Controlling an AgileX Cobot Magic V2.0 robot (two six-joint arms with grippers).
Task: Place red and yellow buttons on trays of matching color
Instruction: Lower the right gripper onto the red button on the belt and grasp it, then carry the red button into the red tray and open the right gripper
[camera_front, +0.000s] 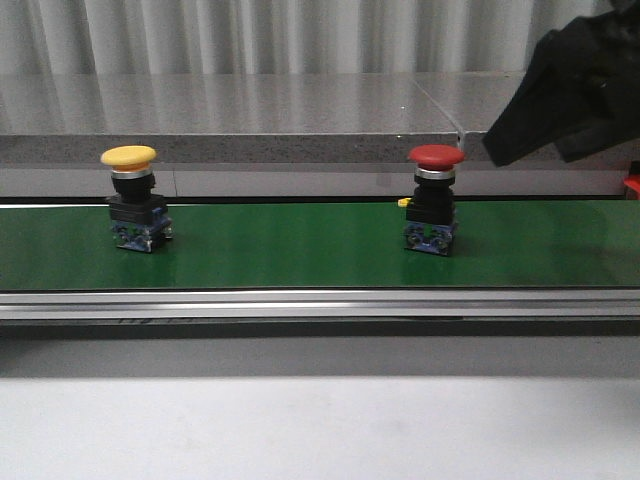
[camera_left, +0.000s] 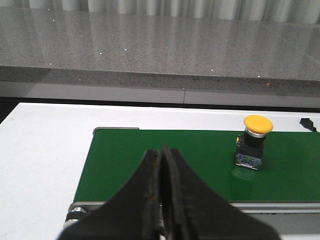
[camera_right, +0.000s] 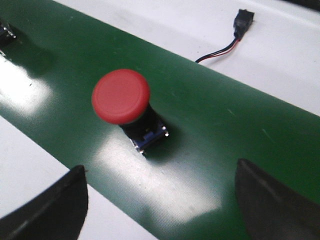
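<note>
Grey granite ledge (camera_front: 250, 110), pale curtain (camera_front: 250, 35)

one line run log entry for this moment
left gripper shut, empty | right gripper open to right of red button | yellow button on belt

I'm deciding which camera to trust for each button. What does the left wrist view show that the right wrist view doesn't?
Only the left wrist view shows the yellow button upright on the green belt, apart from the shut left gripper, plus the grey counter. Only the right wrist view shows the red button and the open right gripper. Both show the belt and white table.
</note>
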